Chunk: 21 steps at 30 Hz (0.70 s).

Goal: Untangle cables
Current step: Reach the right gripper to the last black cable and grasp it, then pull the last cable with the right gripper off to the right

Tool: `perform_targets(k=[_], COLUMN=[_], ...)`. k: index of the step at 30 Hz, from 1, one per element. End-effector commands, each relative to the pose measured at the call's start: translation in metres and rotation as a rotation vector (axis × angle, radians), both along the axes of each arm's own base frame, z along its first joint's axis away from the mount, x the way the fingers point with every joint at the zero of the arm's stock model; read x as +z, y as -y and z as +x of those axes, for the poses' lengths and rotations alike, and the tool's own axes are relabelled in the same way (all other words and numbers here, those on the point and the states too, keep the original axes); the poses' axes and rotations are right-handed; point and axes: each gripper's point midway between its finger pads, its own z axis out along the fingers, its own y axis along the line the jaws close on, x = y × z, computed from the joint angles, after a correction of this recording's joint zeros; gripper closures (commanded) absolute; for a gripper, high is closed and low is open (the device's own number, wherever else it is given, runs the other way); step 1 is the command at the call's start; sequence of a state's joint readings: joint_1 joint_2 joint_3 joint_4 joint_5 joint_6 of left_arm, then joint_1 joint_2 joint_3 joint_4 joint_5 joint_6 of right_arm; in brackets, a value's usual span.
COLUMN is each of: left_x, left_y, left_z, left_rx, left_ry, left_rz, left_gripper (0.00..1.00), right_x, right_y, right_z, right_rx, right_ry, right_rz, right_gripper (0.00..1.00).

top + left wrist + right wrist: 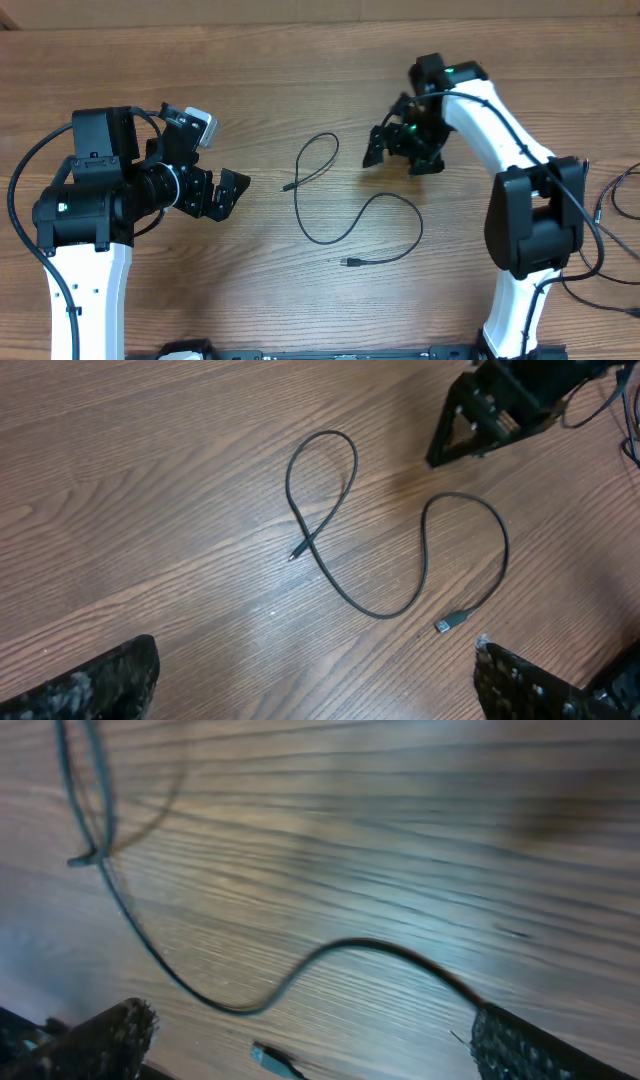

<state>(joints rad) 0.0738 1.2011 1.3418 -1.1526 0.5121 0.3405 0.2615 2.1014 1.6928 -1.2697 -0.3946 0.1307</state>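
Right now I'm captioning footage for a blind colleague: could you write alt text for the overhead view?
One thin black cable lies loose on a wooden table, curled into a loop at one end. The left arm and right arm flank it, jaws open and empty.

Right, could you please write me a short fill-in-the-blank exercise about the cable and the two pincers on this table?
1. The thin black cable lies on a table made of ____.
2. Near one end the cable crosses over itself, forming one ____.
3. The left pincer and right pincer both stand ____, holding nothing.
Missing words: wood; loop; open.
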Motion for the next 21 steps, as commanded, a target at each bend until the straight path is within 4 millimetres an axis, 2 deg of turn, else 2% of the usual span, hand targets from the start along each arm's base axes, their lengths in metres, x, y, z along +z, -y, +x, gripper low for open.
perform_targets(k=[1, 7, 10, 15, 18, 21], left_x=[0.005, 0.005, 0.005, 0.005, 0.005, 0.005], left_y=[-0.001, -0.001, -0.001, -0.001, -0.001, -0.001], left_z=[0.002, 0.002, 0.002, 0.002, 0.002, 0.002], left_rx=[-0.005, -0.005, -0.005, -0.005, -0.005, -0.005], left_ry=[0.019, 0.019, 0.019, 0.019, 0.019, 0.019], left_rz=[0.006, 0.006, 0.006, 0.006, 0.006, 0.006], left_gripper=[0.00, 0.00, 0.00, 0.00, 0.00, 0.00], right_x=[0.003, 0.011, 0.017, 0.013, -0.005, -0.020], right_y=[-0.035, -0.099, -0.120, -0.121, -0.107, -0.112], right_z=[-0.004, 0.023, 0.032, 0.037, 0.042, 0.042], right_rx=[0.061, -0.009, 0.008, 0.013, -0.097, -0.167], right_ry=[0.049, 0.197, 0.273, 0.332, 0.331, 0.316], right_rz=[0.026, 0.109, 0.146, 0.081, -0.003, 0.035], right_gripper=[0.00, 0.00, 0.00, 0.00, 0.00, 0.00])
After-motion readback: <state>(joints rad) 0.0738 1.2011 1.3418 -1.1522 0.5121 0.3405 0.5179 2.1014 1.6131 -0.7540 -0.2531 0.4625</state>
